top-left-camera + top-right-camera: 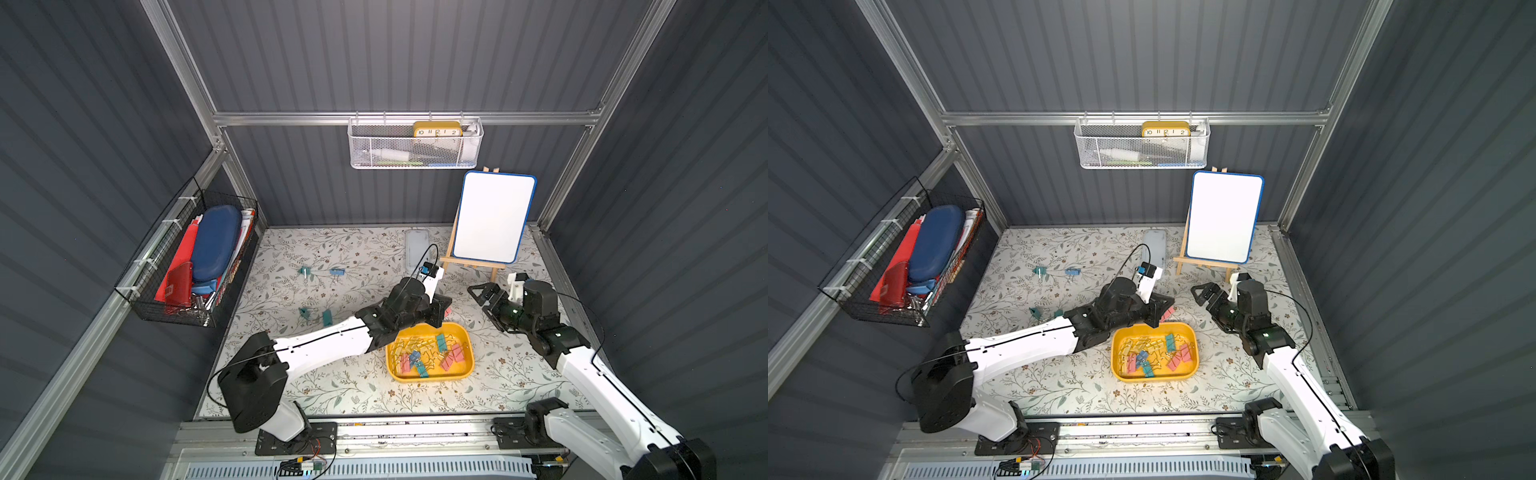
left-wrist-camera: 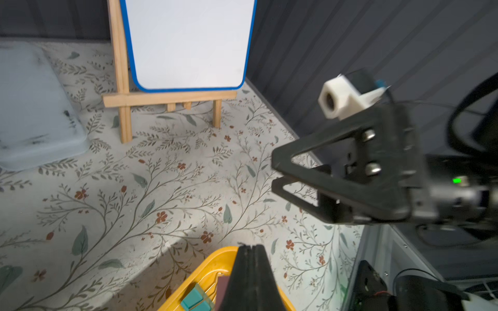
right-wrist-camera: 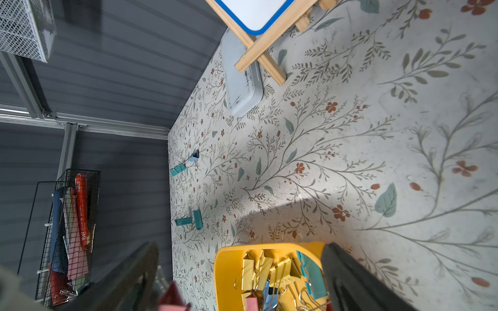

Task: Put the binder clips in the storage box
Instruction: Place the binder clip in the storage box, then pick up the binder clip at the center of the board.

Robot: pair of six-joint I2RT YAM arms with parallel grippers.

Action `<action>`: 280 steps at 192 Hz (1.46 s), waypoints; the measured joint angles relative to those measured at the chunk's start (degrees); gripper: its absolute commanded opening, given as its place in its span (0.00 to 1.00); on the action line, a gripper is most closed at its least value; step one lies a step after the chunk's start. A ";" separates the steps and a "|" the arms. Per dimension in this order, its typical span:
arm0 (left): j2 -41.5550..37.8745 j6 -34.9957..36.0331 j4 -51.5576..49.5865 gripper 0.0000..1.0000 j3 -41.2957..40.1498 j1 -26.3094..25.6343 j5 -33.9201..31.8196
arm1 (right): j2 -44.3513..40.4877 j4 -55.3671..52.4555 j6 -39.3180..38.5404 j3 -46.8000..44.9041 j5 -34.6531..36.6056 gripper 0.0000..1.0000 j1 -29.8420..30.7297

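The left pincer (image 2: pixel 248 250), clenched on a pink binder clip (image 1: pixel 447 311), hangs at the far rim of the yellow storage box (image 1: pixel 432 376), release apparently next; the right pincer (image 1: pixel 476 298) gapes empty, four loose clips (image 1: pixel 327 318) wait on the worktop (image 1: pixel 353 390).

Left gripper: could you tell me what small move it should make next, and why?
Probably shift slightly inward over the storage box and open: the left gripper is shut on a pink binder clip by the box's far rim.
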 measured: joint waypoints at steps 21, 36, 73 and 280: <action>4.13 0.76 2.14 0.00 -1.68 -2.21 -1.07 | 0.04 0.09 0.00 0.00 0.00 0.99 -0.04; 6.54 1.33 4.24 0.00 -3.02 -3.91 -1.64 | -0.07 -0.02 0.00 0.00 0.00 0.99 -0.04; 10.43 1.53 5.86 0.00 -5.03 -4.63 -4.50 | -1.38 -0.76 -0.09 0.00 0.02 0.99 -0.07; -0.37 -3.08 -1.55 0.10 2.97 31.69 -9.60 | -3.93 -1.36 -0.76 2.45 -6.05 0.99 1.79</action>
